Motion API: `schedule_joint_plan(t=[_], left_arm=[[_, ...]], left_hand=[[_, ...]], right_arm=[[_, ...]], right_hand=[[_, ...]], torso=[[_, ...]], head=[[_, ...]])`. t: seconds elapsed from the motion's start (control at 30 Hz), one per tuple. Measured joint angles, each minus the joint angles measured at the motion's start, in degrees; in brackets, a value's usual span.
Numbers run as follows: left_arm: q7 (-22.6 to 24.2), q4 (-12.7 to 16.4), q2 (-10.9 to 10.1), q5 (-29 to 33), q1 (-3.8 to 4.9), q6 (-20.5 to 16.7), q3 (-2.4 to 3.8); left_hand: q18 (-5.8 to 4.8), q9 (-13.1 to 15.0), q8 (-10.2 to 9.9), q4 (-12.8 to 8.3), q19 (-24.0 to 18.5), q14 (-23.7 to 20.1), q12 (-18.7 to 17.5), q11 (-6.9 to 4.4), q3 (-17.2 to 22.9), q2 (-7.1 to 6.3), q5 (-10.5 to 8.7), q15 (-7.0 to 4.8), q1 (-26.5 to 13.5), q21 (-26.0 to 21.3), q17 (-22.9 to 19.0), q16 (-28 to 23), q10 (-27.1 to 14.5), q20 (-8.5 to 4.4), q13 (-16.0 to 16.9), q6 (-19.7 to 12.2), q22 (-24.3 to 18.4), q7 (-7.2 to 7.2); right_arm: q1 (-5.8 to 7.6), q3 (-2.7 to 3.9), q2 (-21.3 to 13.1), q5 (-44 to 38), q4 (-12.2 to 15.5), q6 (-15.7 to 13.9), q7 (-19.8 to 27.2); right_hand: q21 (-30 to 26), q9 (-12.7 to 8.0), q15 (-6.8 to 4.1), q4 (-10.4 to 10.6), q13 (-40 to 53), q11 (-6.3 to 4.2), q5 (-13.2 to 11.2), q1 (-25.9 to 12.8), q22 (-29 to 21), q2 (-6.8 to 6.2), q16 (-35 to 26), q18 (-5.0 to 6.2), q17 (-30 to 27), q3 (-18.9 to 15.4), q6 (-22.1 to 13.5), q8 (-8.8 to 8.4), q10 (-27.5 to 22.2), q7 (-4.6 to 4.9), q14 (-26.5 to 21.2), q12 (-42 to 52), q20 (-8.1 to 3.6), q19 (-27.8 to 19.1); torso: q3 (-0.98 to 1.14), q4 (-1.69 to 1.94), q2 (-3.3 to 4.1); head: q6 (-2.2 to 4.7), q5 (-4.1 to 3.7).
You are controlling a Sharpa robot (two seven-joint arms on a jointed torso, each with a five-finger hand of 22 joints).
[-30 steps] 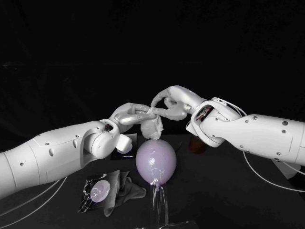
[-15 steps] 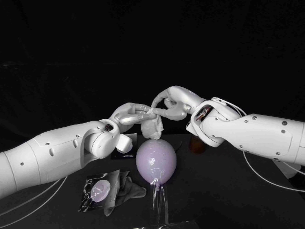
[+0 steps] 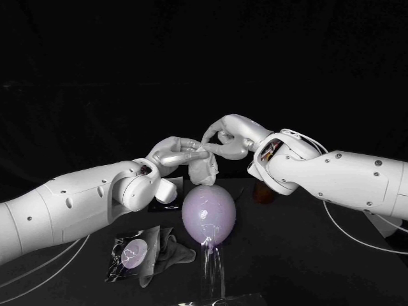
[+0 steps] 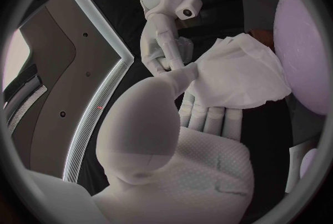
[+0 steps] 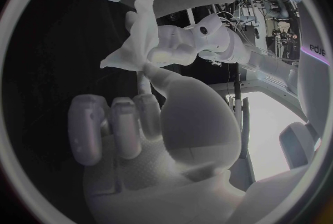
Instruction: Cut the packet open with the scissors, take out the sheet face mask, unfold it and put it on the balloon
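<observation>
The sheet face mask (image 3: 203, 168) hangs as a crumpled, folded white wad just above the lilac balloon (image 3: 208, 215). My left hand (image 3: 178, 153) pinches its upper edge from one side and my right hand (image 3: 225, 139) pinches it from the other, the fingertips of both meeting over the balloon. In the left wrist view the mask (image 4: 239, 76) spreads from my left hand's thumb (image 4: 182, 75), with the right hand (image 4: 163, 40) at its edge and the balloon (image 4: 305, 51) beside it. The right wrist view shows the mask (image 5: 137, 32) between my right hand (image 5: 135, 124) and the left hand (image 5: 183, 49).
The balloon stands upright on a clear stand (image 3: 213, 274) at the table's front middle. The opened packet (image 3: 131, 255) lies flat left of it, next to a dark crumpled piece (image 3: 170, 254). A brownish object (image 3: 264, 195) sits behind the balloon under my right arm.
</observation>
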Motion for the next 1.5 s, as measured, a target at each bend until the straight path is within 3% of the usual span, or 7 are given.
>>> schedule_joint_plan(t=[0.13,0.2,0.53,1.5], left_arm=[[0.0,0.0,0.0,-0.2,0.0,-0.1,0.0],[0.0,0.0,0.0,-0.3,0.0,-0.1,0.01],[0.1,0.0,0.2,-0.7,0.1,-0.2,0.11],[0.0,0.2,0.5,-2.1,0.15,-0.3,0.14]], left_hand=[[0.0,0.0,0.0,0.0,0.0,0.0,0.0,0.0,0.0,0.0,0.0,0.01,0.0,0.0,0.0,0.0,0.0,0.0,0.0,0.0,0.0,0.0],[0.0,0.0,0.0,0.0,0.0,0.0,0.0,0.0,0.0,0.29,0.0,0.02,-0.3,0.4,0.0,0.0,0.0,0.0,0.0,0.2,0.1,-0.2],[-0.01,-0.1,0.0,0.0,-0.4,0.0,0.2,0.01,0.0,0.22,0.0,0.06,-0.4,0.7,0.0,0.2,0.0,-0.01,0.0,0.2,0.4,-0.21],[-0.01,-0.3,0.0,-0.3,-0.4,0.0,0.4,0.22,0.0,0.22,-0.01,-0.22,-0.4,1.3,-0.1,0.4,-0.2,0.0,0.0,0.2,0.8,-0.23]], right_arm=[[0.0,0.0,0.2,0.0,0.0,-0.1,0.1],[0.0,-0.03,0.2,0.0,-0.1,-0.3,0.1],[0.01,-0.06,0.9,1.7,-0.6,-1.8,0.7],[0.85,0.2,6.9,5.0,-8.1,-1.4,0.5]], right_hand=[[0.0,0.3,0.0,0.4,0.0,-0.12,-0.1,0.0,0.0,0.75,0.0,0.0,0.0,0.6,0.1,0.67,0.1,-0.13,0.0,0.8,-0.01,0.0],[0.5,0.4,-0.19,0.3,0.0,-0.2,-0.1,0.1,0.0,0.9,-0.1,-0.88,0.0,0.8,0.2,0.7,0.2,-0.24,-0.2,1.0,-0.01,0.0],[0.9,0.7,-0.4,0.5,0.0,-0.2,-0.2,0.3,0.0,1.04,0.0,-0.87,0.0,0.9,0.2,1.11,0.2,-0.25,0.0,1.5,-0.44,0.0],[0.9,0.9,-0.38,0.5,0.0,-0.39,-0.5,0.3,0.0,1.03,0.0,-0.88,0.0,0.9,-0.1,1.32,0.0,-0.31,0.0,1.0,-0.42,0.0]], torso=[[0.0,0.01,0.0],[0.0,0.01,0.0],[0.03,-0.03,-0.01],[-0.05,0.02,0.01]], head=[[-0.09,0.0],[-0.11,0.0],[-0.03,0.11],[0.06,-0.02]])
